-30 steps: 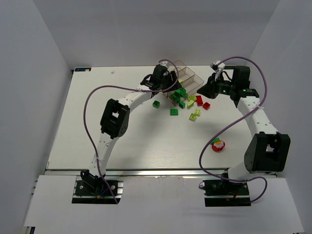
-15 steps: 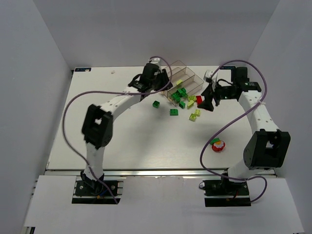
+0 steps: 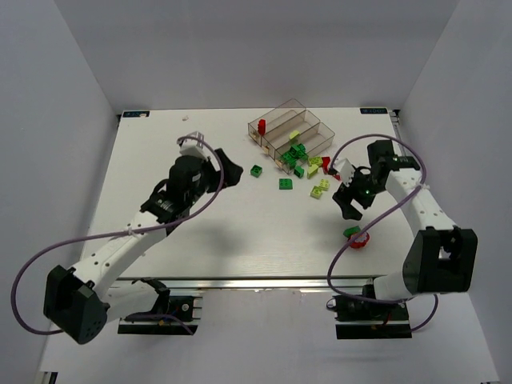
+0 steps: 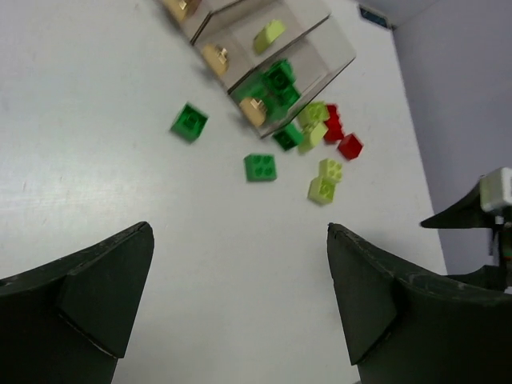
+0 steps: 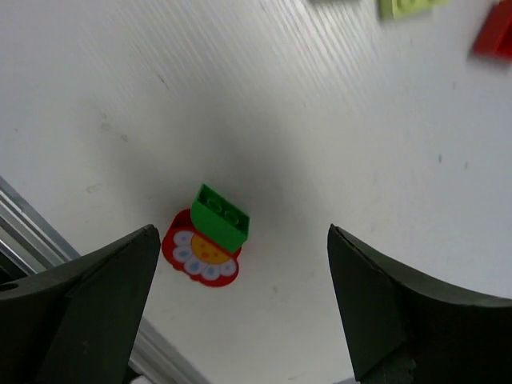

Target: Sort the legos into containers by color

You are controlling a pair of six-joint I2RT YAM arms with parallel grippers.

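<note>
The clear containers (image 3: 282,110) stand at the back centre. One red brick (image 3: 262,126) stands in the far compartment, a lime one (image 3: 294,134) lies in the middle and green ones (image 3: 297,151) fill the near one. Loose legos (image 3: 320,186) in green, lime and red lie in front of the tray, also in the left wrist view (image 4: 260,167). My left gripper (image 3: 228,170) (image 4: 238,232) hangs open over bare table, left of the pile. My right gripper (image 3: 350,205) (image 5: 242,232) is open above a green brick (image 5: 222,218) that sits on a red flower piece (image 5: 200,254).
The green brick and the flower piece (image 3: 357,237) lie apart from the pile, near the right arm. A metal rail (image 5: 24,220) runs along the table's near edge. White walls close in the table on three sides. Purple cables loop off both arms.
Both arms have drawn back from the tray toward the near side, the left swinging far left. Both grippers have opened. A red brick now shows in the far compartment.
</note>
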